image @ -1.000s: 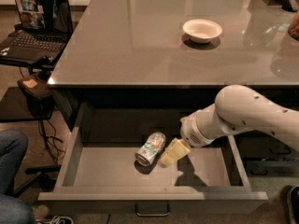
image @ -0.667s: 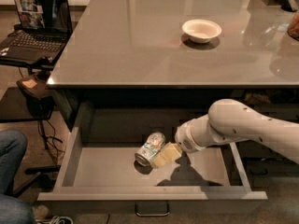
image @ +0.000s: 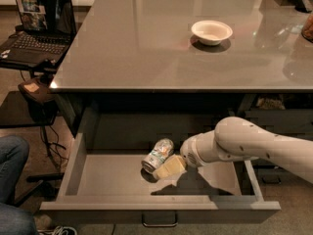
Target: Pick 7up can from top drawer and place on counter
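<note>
The 7up can [image: 157,154] lies on its side, tilted, on the floor of the open top drawer [image: 107,180], near the drawer's middle. My gripper [image: 169,167] reaches into the drawer from the right on its white arm [image: 244,143]. It sits right against the can's lower right side. The grey counter [image: 146,43] spans the view above the drawer. The drawer's curved handle [image: 159,223] shows on its front at the bottom.
A white bowl [image: 211,32] stands on the counter at the back right. A laptop [image: 36,23] sits on a black stand to the left. A person's jeans-clad leg [image: 12,180] is at the lower left beside the drawer. Dark objects stand at the counter's far right corner.
My gripper and arm have moved left and slightly down inside the drawer, closing up against the can. The can has stayed where it was.
</note>
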Motion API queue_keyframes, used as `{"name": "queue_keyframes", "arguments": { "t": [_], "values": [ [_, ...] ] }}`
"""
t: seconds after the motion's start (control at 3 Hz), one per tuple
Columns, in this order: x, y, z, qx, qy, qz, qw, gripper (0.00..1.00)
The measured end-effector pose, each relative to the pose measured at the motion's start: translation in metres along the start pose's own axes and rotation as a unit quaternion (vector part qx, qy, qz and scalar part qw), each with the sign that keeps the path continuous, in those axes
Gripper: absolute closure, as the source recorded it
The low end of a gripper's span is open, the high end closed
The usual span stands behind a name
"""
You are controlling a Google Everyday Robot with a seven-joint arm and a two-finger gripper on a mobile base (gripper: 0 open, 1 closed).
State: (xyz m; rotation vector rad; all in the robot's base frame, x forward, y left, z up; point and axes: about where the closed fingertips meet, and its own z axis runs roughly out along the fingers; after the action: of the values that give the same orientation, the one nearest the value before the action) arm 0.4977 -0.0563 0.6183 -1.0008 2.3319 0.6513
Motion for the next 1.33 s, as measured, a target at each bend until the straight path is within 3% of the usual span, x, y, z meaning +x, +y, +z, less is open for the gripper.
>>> {"name": "queue_keyframes", "arguments": {
  "t": [0.33,0.67,1.0,1.33],
  "values": [
    [0.0,0.0,0.0,0.0,0.0,0.0,1.0,0.0],
    [0.002,0.014,0.0,-0.004,-0.035,-0.001,0.9994,0.0],
    [-0.001,0.035,0.008,-0.027,-0.111,0.008,0.9934,0.0],
    [-0.016,0.055,0.008,-0.044,-0.134,-0.009,0.99,0.0]
  ]
}}
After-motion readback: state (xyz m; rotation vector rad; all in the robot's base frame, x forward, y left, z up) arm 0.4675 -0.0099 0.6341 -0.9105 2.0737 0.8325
